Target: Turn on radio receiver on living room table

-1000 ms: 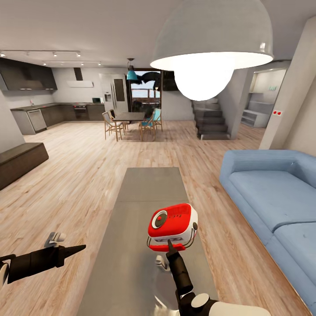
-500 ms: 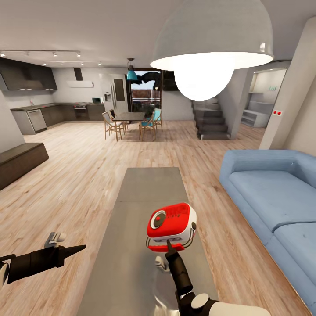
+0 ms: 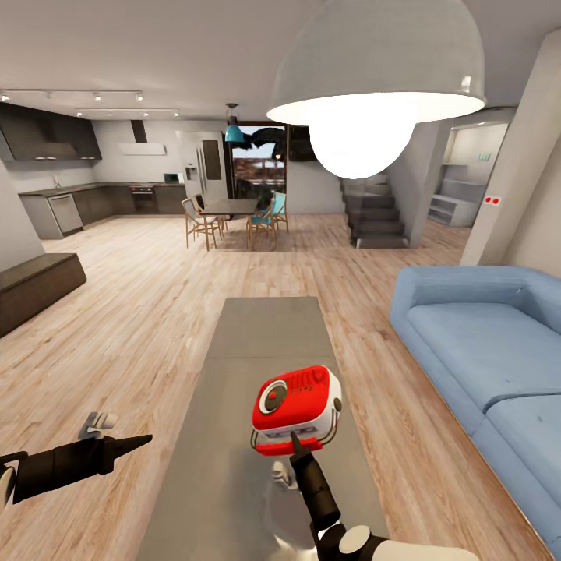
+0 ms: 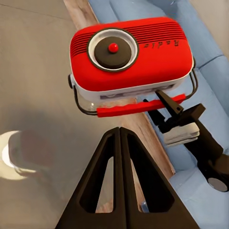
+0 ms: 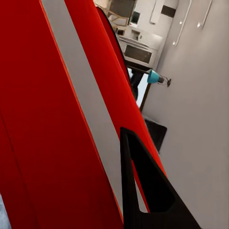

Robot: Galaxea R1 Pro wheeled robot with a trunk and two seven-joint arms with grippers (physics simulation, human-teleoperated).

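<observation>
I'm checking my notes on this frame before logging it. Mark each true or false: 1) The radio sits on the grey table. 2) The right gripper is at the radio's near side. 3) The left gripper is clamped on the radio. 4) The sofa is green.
1) True: the radio receiver rests on the table.
2) True: the right gripper is against its near side.
3) False: the left gripper is shut, off to the side over the floor, holding nothing.
4) False: the sofa is blue.
</observation>
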